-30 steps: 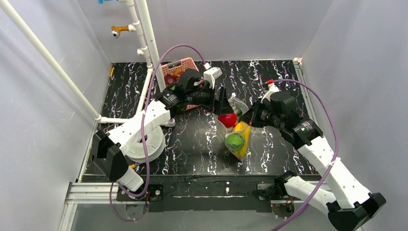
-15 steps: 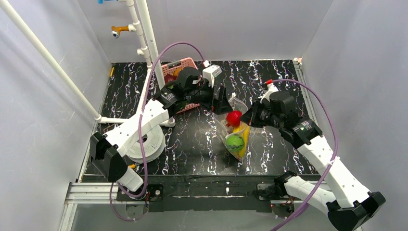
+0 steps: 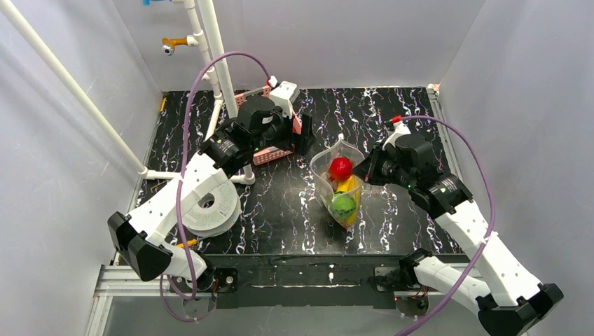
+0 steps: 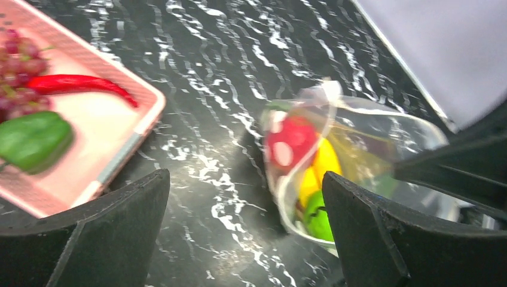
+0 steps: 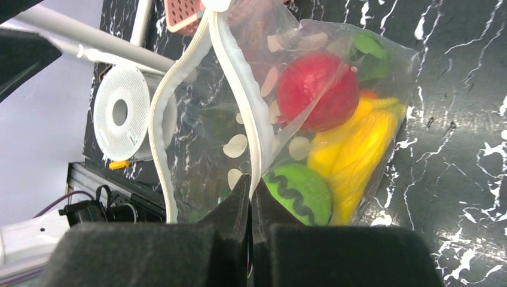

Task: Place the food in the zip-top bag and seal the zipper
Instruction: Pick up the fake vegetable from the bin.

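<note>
Okay, so your right pincer (image 5: 251, 192) is clamped together on the near lip of the zip-top bag (image 3: 335, 183), right on the zipper (image 5: 238, 78), and it holds the mouth propped open. Inside there's a red piece (image 5: 317, 89) up top, the banana (image 5: 353, 149) under it and a green round one (image 5: 299, 194) at the bottom. The bag sits a touch to 3 o'clock of the tabletop (image 3: 280, 210) middle.

Your left pincer (image 4: 245, 176) is spread apart and carries nothing. It hovers between the bag at its 3 o'clock and the pink basket (image 4: 143, 113) at its 9 o'clock. The basket holds a red chili (image 4: 78, 84), a green pepper (image 4: 33, 140) and some grapes (image 4: 18, 60), so I'd guess the next fetch is the step in hand.

My tips:
- Don't loosen the right pinch, or the mouth will likely flop.
- Take the chili across its middle; it's thin and could slip.
- Release over the open mouth, not on the lip.
- Leave the zipper for last.
</note>
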Controlling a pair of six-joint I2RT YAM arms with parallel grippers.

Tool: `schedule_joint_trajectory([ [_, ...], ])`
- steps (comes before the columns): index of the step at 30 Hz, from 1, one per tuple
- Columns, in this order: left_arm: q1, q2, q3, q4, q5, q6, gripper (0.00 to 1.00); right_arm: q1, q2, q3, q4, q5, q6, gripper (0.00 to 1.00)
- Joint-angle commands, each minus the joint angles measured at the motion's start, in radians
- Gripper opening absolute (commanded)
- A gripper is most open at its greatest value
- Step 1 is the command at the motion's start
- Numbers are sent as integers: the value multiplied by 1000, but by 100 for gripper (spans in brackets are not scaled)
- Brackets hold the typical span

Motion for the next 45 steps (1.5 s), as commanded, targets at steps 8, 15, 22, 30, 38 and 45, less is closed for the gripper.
schedule_joint_trajectory([
  [8,0,213,174,-41,-517,124,98,0,-93,8,19,104,4,1],
  [15,25,502,432,-147,-652,134,100,-2,-116,10,-22,105,-3,1],
  [22,73,753,641,-255,-700,101,99,-2,-124,2,-28,98,-8,1],
  [30,191,854,635,-274,-698,8,100,-2,-125,-6,-29,83,-10,1],
  [38,250,911,594,-252,-727,14,99,-2,-113,-3,-23,73,-10,1],
  [45,279,928,569,-278,-704,-36,99,-2,-111,-6,-20,68,-4,1],
])
